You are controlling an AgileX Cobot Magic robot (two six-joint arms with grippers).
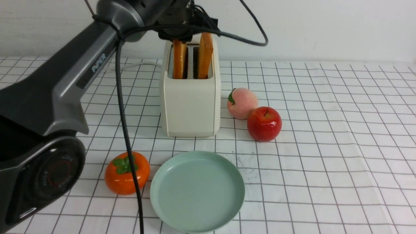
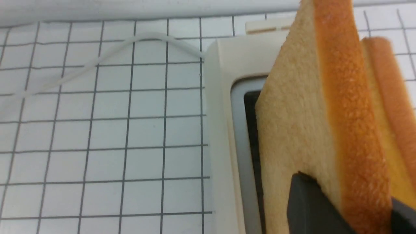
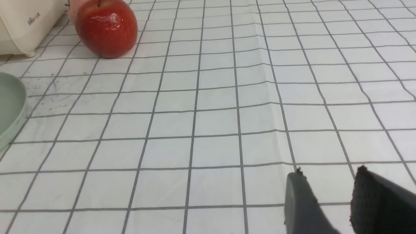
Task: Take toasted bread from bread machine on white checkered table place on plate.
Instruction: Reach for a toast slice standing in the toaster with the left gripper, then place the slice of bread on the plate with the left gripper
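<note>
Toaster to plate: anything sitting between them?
No. The front view shows only bare checkered cloth between the toaster and the plate.

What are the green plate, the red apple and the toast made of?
Plate: likely plastic, with a smooth, matte mint surface and a soft sheen.
Apple: probably fake, plastic or foam, with glossy, even red skin and sharp highlights.
Toast: spongy, grainy faces and a uniform orange crust; maybe foam, can't tell for sure.
</note>
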